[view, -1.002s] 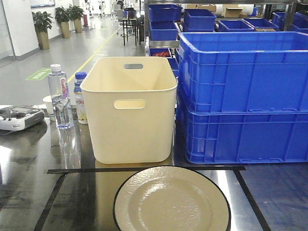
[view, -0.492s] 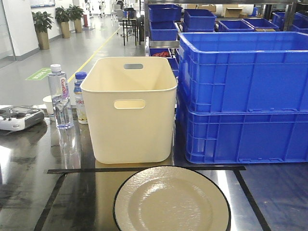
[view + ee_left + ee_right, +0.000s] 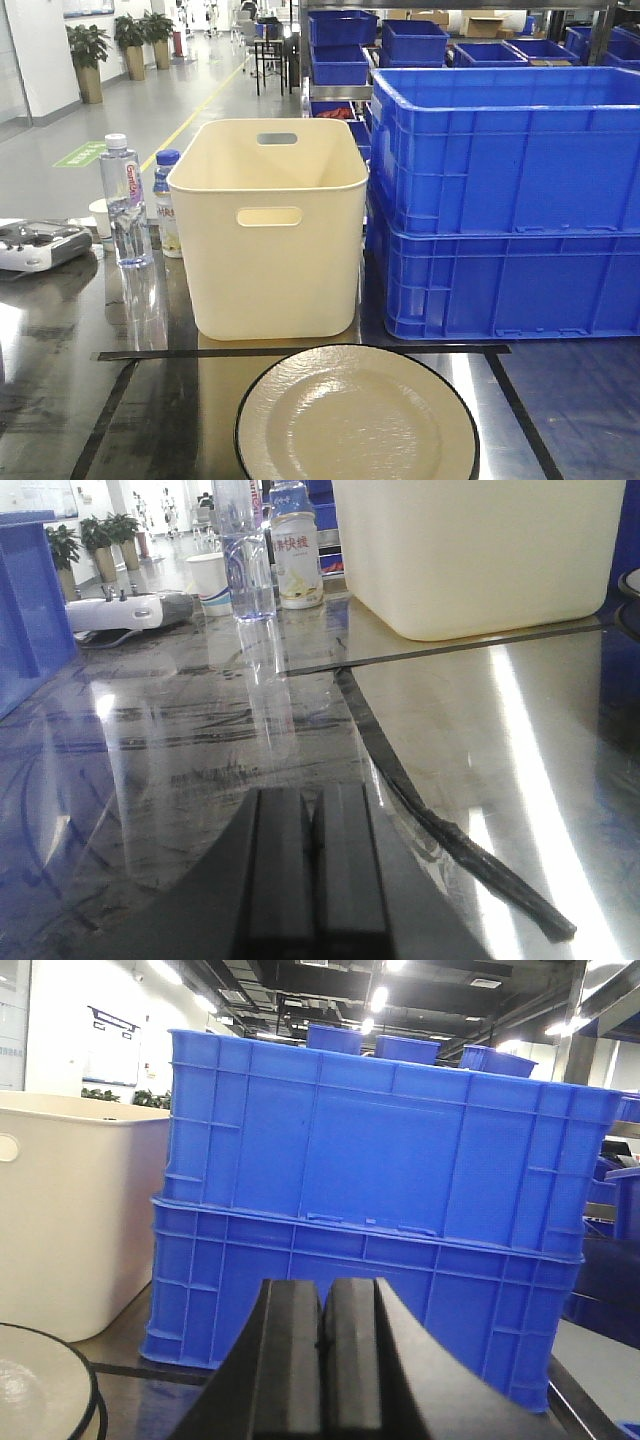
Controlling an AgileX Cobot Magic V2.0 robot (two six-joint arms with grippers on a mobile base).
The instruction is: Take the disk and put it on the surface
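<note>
The disk (image 3: pixel 355 420), a cream round plate with a black rim, lies flat on the surface (image 3: pixel 150 420), a dark glossy tabletop, inside a frame of black tape lines (image 3: pixel 300 352). Neither gripper shows in the front view. In the left wrist view my left gripper (image 3: pixel 312 798) is shut with nothing in it, low over the surface (image 3: pixel 200 740) beside a tape line (image 3: pixel 400 780). My right gripper (image 3: pixel 323 1285) is also shut and holds nothing. It faces the blue crates, and an edge of the disk (image 3: pixel 40 1380) shows at its lower left.
A cream plastic bin (image 3: pixel 270 230) stands just behind the disk. Two stacked blue crates (image 3: pixel 500 200) stand to its right. At the back left are a water bottle (image 3: pixel 125 200), a drink bottle (image 3: pixel 168 205), a paper cup (image 3: pixel 100 215) and a white device (image 3: pixel 40 245).
</note>
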